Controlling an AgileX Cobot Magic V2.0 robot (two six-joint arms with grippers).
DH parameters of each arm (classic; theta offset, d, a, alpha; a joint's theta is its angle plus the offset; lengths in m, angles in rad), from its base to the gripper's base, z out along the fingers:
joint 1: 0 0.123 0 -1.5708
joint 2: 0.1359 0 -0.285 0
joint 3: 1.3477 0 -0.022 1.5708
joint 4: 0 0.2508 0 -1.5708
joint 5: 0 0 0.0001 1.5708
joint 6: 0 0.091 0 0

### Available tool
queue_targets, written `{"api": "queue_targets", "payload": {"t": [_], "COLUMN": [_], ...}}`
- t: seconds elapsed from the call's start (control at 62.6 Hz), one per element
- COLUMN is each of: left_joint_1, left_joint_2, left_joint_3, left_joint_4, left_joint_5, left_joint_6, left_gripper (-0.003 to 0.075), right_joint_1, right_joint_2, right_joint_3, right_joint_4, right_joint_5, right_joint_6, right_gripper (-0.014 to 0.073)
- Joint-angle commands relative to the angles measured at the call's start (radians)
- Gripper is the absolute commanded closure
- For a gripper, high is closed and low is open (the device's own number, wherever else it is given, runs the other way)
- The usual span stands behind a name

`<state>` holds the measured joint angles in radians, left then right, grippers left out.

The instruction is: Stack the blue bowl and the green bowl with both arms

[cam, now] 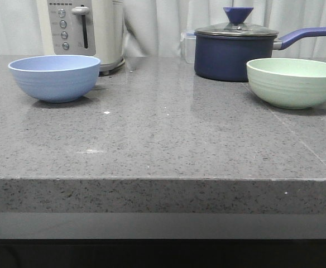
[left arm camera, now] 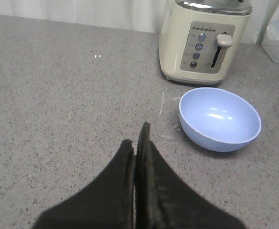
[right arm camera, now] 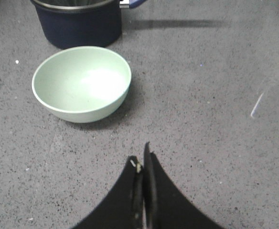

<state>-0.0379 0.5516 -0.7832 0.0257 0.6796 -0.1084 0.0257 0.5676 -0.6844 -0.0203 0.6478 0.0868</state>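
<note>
- Front view: the blue bowl (cam: pixel 54 77) sat upright at the left of the grey speckled bench (cam: pixel 163 145), rim up, just in front of a cream toaster (cam: pixel 85 30). The green bowl (cam: pixel 295 82) sat upright at the right, well apart from it, with a dark navy lidded saucepan (cam: pixel 233 53) close behind, handle pointing right. Neither arm showed here.
- Left wrist view: the left gripper (left arm camera: pixel 137 143) hung over bare bench with its fingers pressed together, holding nothing. The blue bowl (left arm camera: pixel 219 119) lay near, empty, matte, apart from the fingers, the toaster (left arm camera: pixel 204 40) just behind it.
- Right wrist view: the right gripper (right arm camera: pixel 142 160) was likewise clenched and empty. The green bowl (right arm camera: pixel 81 83) stood open-side up, pale mint, empty, beside the saucepan (right arm camera: pixel 80 24).
</note>
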Motion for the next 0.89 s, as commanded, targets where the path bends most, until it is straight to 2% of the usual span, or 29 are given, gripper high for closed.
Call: {"api": "queue_targets", "payload": {"t": [0.0, 0.096, 0.176, 0.24, 0.288, 0.352, 0.432, 0.463, 0.687, 0.799, 0.879], "left_joint_1": [0.002, 0.002, 0.000, 0.000, 0.000, 0.000, 0.000, 0.000, -0.010, -0.063, -0.121], "left_joint_2": [0.030, 0.047, 0.052, 0.052, 0.052, 0.052, 0.052, 0.052, 0.052, 0.052, 0.052], "left_joint_3": [-0.016, -0.011, -0.011, -0.011, -0.011, -0.011, -0.011, -0.011, -0.011, -0.011, -0.011], "left_joint_4": [-0.010, -0.010, -0.010, -0.010, -0.010, -0.010, -0.026, -0.026, -0.071, -0.138, -0.136], "left_joint_5": [-0.066, -0.063, -0.067, -0.074, -0.076, -0.076, -0.074, -0.070, -0.072, -0.076, -0.076], "left_joint_6": [-0.001, 0.004, 0.010, 0.010, 0.010, 0.010, 0.010, 0.010, 0.039, 0.119, 0.123], "left_gripper": [0.0740, 0.0720, 0.0609, 0.0461, 0.0349, 0.0272, 0.0260, 0.0262, 0.0262, 0.0262, 0.0262], "right_joint_1": [-0.004, -0.004, -0.004, -0.004, -0.004, -0.004, -0.004, -0.004, -0.004, -0.004, -0.004], "right_joint_2": [0.023, 0.031, 0.031, 0.031, 0.031, 0.031, 0.031, 0.031, 0.066, 0.140, 0.203], "right_joint_3": [-0.026, -0.026, -0.026, -0.026, -0.026, -0.026, -0.026, -0.026, -0.067, -0.128, -0.176], "right_joint_4": [-0.016, -0.017, -0.018, -0.019, -0.020, -0.022, -0.023, -0.023, 0.003, 0.010, 0.013], "right_joint_5": [-0.051, -0.038, -0.031, -0.032, -0.032, -0.032, -0.032, -0.032, 0.010, 0.082, 0.122], "right_joint_6": [-0.003, -0.003, -0.008, -0.022, -0.025, -0.025, -0.025, -0.025, -0.025, -0.025, -0.025], "right_gripper": [0.0648, 0.0635, 0.0560, 0.0449, 0.0326, 0.0176, 0.0064, 0.0047, 0.0050, 0.0050, 0.0050]}}
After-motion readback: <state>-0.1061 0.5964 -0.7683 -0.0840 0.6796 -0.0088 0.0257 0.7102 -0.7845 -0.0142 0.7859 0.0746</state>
